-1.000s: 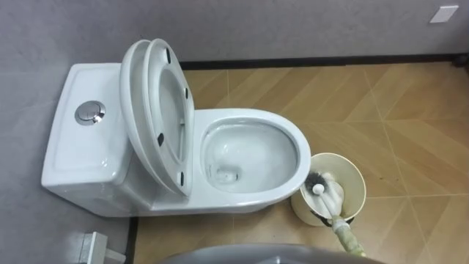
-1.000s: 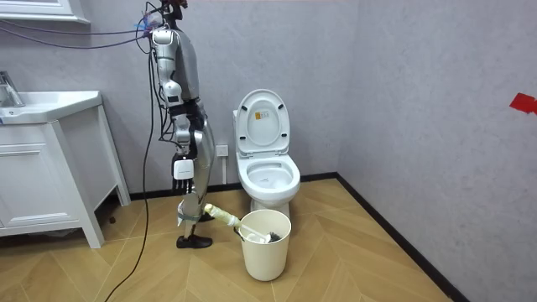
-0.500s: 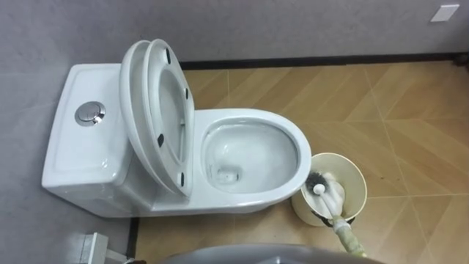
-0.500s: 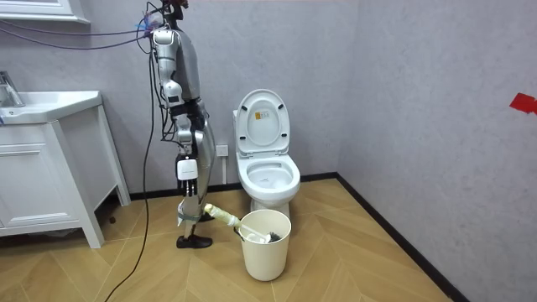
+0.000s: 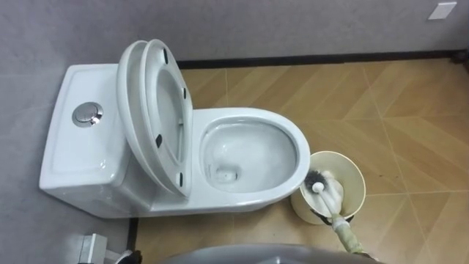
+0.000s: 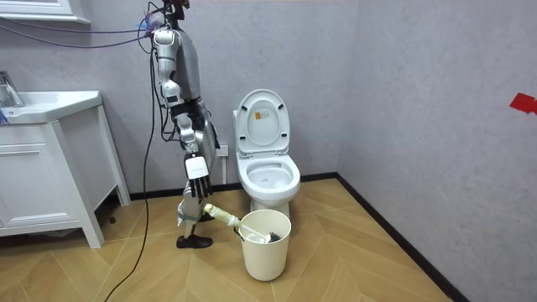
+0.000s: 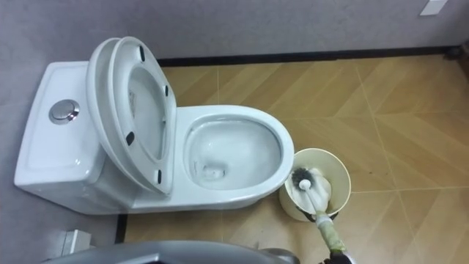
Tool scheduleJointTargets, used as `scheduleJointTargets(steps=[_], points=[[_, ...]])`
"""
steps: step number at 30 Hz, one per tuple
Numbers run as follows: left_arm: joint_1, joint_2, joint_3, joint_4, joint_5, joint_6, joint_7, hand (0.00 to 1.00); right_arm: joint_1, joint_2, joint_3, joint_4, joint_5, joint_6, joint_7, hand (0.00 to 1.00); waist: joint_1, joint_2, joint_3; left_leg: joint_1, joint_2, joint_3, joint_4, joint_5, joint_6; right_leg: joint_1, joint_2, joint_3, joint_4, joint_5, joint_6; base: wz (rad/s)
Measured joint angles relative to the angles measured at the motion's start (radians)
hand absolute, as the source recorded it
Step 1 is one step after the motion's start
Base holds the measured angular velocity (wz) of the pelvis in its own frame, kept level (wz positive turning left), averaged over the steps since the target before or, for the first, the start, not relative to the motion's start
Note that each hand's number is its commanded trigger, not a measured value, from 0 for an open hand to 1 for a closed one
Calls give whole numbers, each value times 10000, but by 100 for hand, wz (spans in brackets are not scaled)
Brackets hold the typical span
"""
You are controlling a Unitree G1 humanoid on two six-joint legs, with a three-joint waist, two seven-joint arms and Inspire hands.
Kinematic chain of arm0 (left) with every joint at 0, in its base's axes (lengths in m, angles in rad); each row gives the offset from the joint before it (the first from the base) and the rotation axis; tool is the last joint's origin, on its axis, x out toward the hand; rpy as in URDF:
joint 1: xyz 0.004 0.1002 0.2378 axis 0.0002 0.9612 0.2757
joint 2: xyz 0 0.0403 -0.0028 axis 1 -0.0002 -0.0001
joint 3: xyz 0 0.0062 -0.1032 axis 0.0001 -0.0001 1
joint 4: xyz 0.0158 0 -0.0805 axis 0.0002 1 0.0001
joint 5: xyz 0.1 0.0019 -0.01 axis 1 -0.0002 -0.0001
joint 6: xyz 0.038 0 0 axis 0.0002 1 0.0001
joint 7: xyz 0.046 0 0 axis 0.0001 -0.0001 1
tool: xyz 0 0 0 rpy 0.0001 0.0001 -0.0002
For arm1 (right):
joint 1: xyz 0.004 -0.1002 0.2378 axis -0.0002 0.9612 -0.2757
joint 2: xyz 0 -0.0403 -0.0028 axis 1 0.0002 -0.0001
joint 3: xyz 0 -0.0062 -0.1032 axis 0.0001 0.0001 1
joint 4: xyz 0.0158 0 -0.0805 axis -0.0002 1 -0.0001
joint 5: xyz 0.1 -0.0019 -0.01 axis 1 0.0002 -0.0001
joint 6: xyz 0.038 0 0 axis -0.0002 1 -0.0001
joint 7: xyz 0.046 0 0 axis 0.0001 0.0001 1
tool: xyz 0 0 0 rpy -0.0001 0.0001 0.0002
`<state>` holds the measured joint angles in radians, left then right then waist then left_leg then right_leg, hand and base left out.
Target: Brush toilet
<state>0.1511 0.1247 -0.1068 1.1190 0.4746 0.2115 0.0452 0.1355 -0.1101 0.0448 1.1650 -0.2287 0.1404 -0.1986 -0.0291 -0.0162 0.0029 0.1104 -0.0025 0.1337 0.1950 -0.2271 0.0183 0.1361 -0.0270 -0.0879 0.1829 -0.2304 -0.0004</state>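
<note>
White toilet brush sits in its bucket, apart from the hand
The black-bristled brush (image 5: 327,193) leans in the round cream bucket (image 5: 350,170) beside the white toilet (image 5: 249,117). The right hand (image 6: 195,168) hangs above its handle; I cannot tell how its fingers are set.

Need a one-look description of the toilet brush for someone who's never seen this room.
Start at the white toilet against the grey wall, lid raised. On the wood floor by the front of its bowl stands a round cream bin; the brush lies in it. It alone has a black bristle head and a long pale handle poking over the rim.
</note>
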Motion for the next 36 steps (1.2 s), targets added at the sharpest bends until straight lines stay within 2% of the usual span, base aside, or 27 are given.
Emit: scheduleJointTargets(steps=[8, 10, 14, 18, 19, 22, 26, 29, 33, 36], points=[[4, 5, 74, 0, -3, -32, 311, 0, -9, 8, 10, -33, 892, -409, -400, 0, 73, -34, -25, -17, -2, 46, 7, 1, 0, -18, 2, 22, 1, 0, 0, 0], [2, 19, 74, 1, -7, -161, 326, 0, -33, 7, 9, -34, 1125, -584, -528, 0, 71, -56, -37, -105, 1, 54, 12, 1, 0, -111, 3, 30, 22, 1, -1, 0], [-29, 94, 96, -6, -43, -326, 326, 0, -113, 3, 6, -78, 1145, -669, -725, 0, 70, -67, -47, -404, 7, 52, 92, 2, 3, -392, -2, 31, 44, 9, -9, 0], [-78, 195, 264, 7, -134, -540, 330, 0, -363, -198, 0, -74, 1266, -841, -900, 0, 79, 0, -47, -779, 18, 31, 152, 6, 9, -724, -2, -37, 55, 93, -18, 0], [-160, 284, 270, 12, -172, -598, 345, 0, -525, -242, -2, -73, 1268, -868, -941, 0, 66, 31, -73, -1033, 38, 8, 302, 6, 9, -901, -1, -91, 70, 129, -28, 0], [-456, 395, 288, 93, -505, -706, 620, 0, -1008, -358, -9, -16, 1300, -887, -1089, 0, 71, 51, 10, -1554, 62, -65, 482, 8, 9, -1394, 6, -196, 262, 148, -43, 8], [-820, 459, 278, 506, -544, -1055, 879, 0, -1592, -573, -3, 214, 1533, -1086, -1378, 0, 67, 71, 30, -2251, 59, -291, 853, 9, 11, -1875, -24, -421, 456, 154, -54, 14], [-1207, 476, 226, 769, -1222, -1262, 1048, 0, -2076, -708, -3, 560, 1903, -1188, -1550, 0, 81, 91, 65, -2815, 51, -507, 1111, 18, 26, -2296, -50, -684, 602, 163, -68, 22], [-1300, 520, 226, 934, -1866, -1315, 1243, 0, -2740, -950, -10, 1241, 2413, -1175, -1634, 0, 102, 112, 106, -3296, 54, -549, 1304, 51, 77, -2737, -81, -823, 794, 166, -74, 7], [-1437, 564, 43, 1014, -2100, -1310, 1411, 0, -2896, -1030, 6, 1284, 2648, -1174, -1729, 0, 194, 99, 127, -3742, 77, -556, 1519, 57, 87, -3244, -91, -806, 1111, 168, -78, 0]])
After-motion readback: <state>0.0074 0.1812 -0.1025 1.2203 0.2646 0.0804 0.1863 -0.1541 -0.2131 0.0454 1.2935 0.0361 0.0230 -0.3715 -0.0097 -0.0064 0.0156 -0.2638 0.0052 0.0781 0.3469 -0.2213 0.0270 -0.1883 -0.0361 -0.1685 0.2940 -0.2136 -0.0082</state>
